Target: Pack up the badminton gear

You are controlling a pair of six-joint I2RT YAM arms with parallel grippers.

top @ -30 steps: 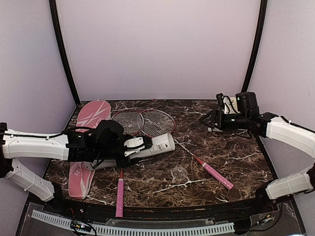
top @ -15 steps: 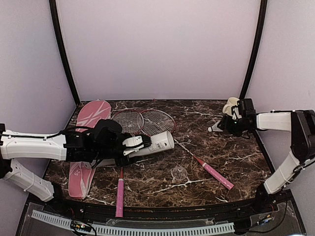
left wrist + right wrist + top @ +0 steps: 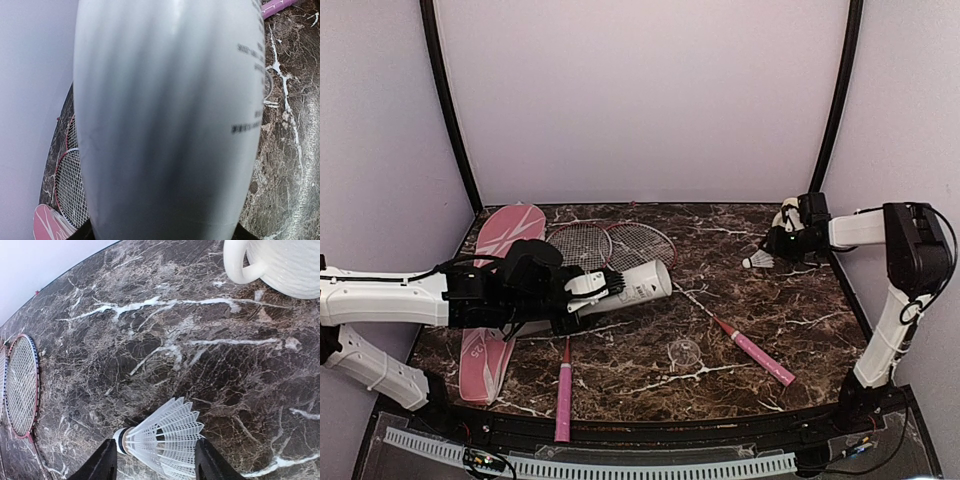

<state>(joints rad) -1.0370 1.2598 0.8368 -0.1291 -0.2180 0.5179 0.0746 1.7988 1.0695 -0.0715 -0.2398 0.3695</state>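
Observation:
My left gripper [image 3: 607, 291] is shut on the white tube [image 3: 638, 284], holding it on its side well above the table; the tube [image 3: 165, 125] fills the left wrist view and hides the fingers. Two red-rimmed racquets [image 3: 582, 245] [image 3: 640, 247] lie with overlapping heads, their pink handles [image 3: 563, 400] [image 3: 765, 358] pointing to the near edge. The pink racquet cover [image 3: 492, 300] lies under my left arm. At the far right a white shuttlecock [image 3: 162, 442] [image 3: 757, 261] lies on the marble between the fingers [image 3: 102, 464] of my open right gripper [image 3: 156, 462] [image 3: 772, 246], which stand close on either side.
A cream mug [image 3: 280, 265] [image 3: 787, 214] stands just behind the right gripper near the back right corner. A clear round lid [image 3: 685, 352] lies on the dark marble table [image 3: 790, 320] between the two handles. A racquet head [image 3: 20, 385] shows far left in the right wrist view.
The right arm has swung out to the back right and come down over the shuttlecock, its jaws narrowing around it. The left arm and tube have barely moved.

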